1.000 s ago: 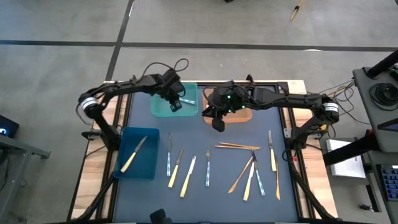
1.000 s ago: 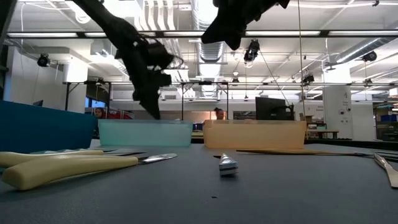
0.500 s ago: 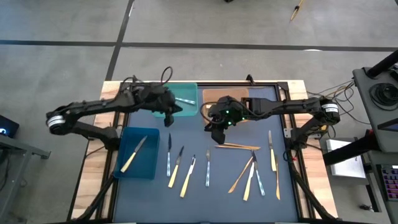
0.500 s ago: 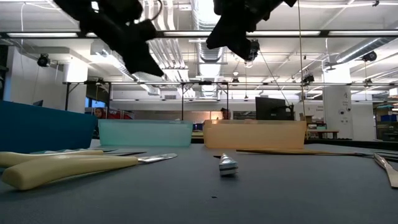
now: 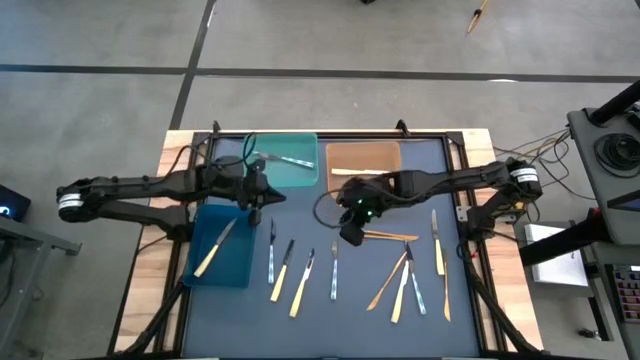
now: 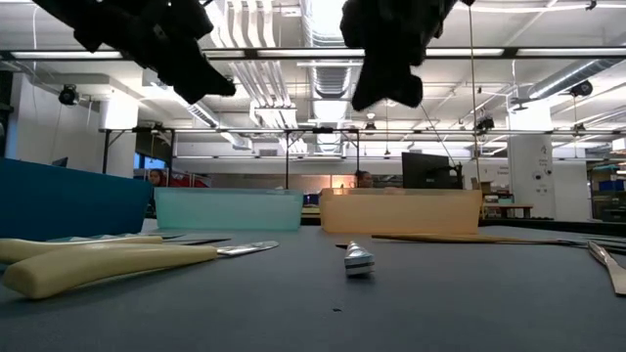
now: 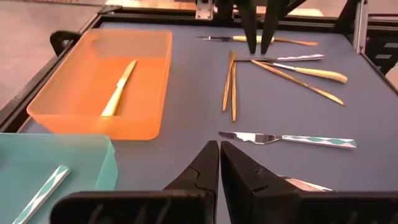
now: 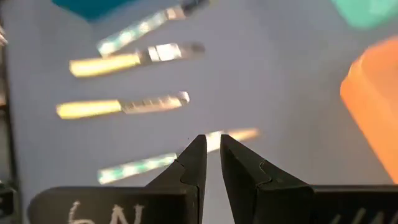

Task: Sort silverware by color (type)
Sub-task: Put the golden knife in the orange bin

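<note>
A: Where does the silverware lie?

B: Most of the slim knives, forks and spoons (image 5: 300,272) lie loose on the dark blue mat of the bench (image 5: 340,325), along its near edge. A few are sorted: a pale yellow knife (image 5: 214,248) in the dark blue rectangular bin (image 5: 196,272) at the left edge, a grey patterned piece (image 5: 285,160) in the teal bin (image 5: 308,178) and one tan piece (image 7: 119,88) in the orange bin (image 7: 68,102), both at the far edge.

A: Jaws?

B: Left gripper (image 5: 256,200), above the mat between the teal and blue bins: jaws fully shut, empty. Right gripper (image 5: 351,235), mid-bench beside the orange-tan pair (image 5: 385,236): jaws a narrow slit apart, holding nothing.

A: Handling?

B: Judged light, stiff, thin, lying flat; probably slick. Pinch across the handle near mid-length, jaws straddling the width, pads close to the mat. Crossed pieces (image 5: 408,272) near the right edge risk a double pick.
</note>
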Action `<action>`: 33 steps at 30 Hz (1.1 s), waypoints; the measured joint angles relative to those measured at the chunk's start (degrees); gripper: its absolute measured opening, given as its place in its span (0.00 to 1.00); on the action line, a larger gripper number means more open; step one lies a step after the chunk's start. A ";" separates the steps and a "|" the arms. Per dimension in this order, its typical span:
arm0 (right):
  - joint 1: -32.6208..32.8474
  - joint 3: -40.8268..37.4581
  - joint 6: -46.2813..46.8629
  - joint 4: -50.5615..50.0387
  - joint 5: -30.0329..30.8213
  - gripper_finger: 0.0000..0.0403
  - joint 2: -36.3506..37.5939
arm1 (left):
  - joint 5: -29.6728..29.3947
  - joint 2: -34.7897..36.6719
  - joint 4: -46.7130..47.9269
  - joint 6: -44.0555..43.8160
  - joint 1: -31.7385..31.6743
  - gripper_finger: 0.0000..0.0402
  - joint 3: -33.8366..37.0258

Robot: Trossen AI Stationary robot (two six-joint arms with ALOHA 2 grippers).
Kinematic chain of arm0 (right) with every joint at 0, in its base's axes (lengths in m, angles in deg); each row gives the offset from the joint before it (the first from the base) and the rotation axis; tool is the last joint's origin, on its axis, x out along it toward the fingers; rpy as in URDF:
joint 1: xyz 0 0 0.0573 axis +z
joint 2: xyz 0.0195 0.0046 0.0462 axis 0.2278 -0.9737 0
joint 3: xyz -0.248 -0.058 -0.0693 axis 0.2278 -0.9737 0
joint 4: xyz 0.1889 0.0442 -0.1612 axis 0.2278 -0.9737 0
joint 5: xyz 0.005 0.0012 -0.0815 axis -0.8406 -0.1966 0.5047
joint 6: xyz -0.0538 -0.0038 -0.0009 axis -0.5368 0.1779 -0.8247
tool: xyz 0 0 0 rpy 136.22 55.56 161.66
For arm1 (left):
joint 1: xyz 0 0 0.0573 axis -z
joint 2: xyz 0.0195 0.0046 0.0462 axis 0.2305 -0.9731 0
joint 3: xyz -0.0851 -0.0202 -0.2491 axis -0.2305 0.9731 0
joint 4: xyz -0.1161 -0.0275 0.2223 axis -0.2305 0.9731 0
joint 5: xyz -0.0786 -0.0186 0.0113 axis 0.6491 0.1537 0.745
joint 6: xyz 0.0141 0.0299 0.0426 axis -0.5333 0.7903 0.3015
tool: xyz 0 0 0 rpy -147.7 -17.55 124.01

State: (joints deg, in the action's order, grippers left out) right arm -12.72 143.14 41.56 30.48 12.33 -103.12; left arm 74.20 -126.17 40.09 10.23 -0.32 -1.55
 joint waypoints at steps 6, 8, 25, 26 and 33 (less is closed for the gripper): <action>1.90 0.00 -1.03 -7.82 -0.02 0.09 -4.84 | 0.00 -0.65 -2.05 0.86 0.00 0.00 -0.06; 2.43 0.00 -1.02 -10.22 -0.01 0.09 -6.34 | 0.00 -1.46 -2.57 1.31 0.00 0.00 -0.36; 4.51 -0.07 -15.51 -11.61 3.76 0.10 -13.45 | 0.00 -3.74 -3.99 1.55 0.00 0.00 -0.49; 4.51 -0.07 -16.21 -11.00 3.78 0.10 -13.65 | 0.00 -3.74 -4.15 1.56 0.00 0.00 -0.49; 4.55 -0.07 -18.20 -8.93 3.58 0.12 -15.56 | -0.60 -3.74 -5.83 1.57 -0.05 0.00 -0.49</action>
State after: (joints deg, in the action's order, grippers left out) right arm -8.17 143.07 23.36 21.55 15.92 -118.68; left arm 73.60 -129.91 34.26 11.81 -0.37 -2.05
